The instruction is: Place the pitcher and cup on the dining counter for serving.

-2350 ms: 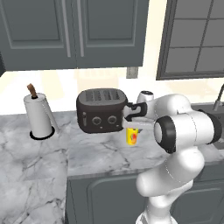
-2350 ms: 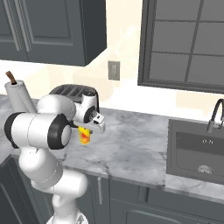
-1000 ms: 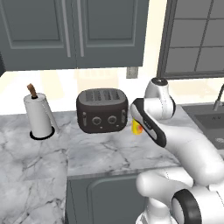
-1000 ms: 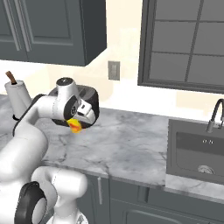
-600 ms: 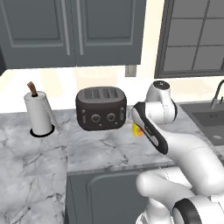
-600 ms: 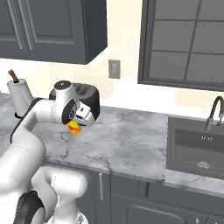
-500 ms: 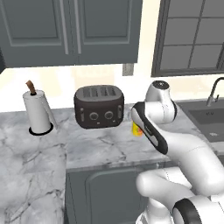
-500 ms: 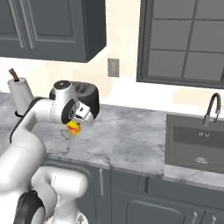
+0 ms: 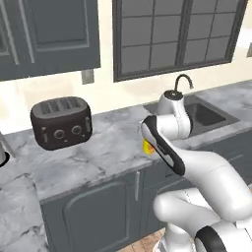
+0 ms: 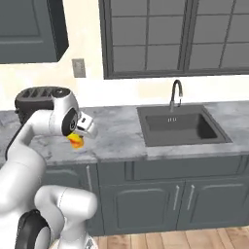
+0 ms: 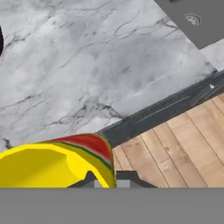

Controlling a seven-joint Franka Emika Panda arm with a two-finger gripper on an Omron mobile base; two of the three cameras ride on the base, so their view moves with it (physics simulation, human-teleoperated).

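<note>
Gripper (image 11: pixel 105 178) clamped on the yellow cup (image 11: pixel 57 164), red band near its rim, no readable writing; right base view adds the sink (image 10: pixel 181 125).

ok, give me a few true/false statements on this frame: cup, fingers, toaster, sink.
1. The fingers are shut on the cup. True.
2. The cup is standing on the counter. False: it is held up in the air at the counter's front edge.
3. The toaster stands on the counter, to the left of the arm in the left base view. True.
4. The sink has a cup in it. False: nothing shows in the basin.
5. The cup is blue. False: it is yellow with a red mark.
</note>
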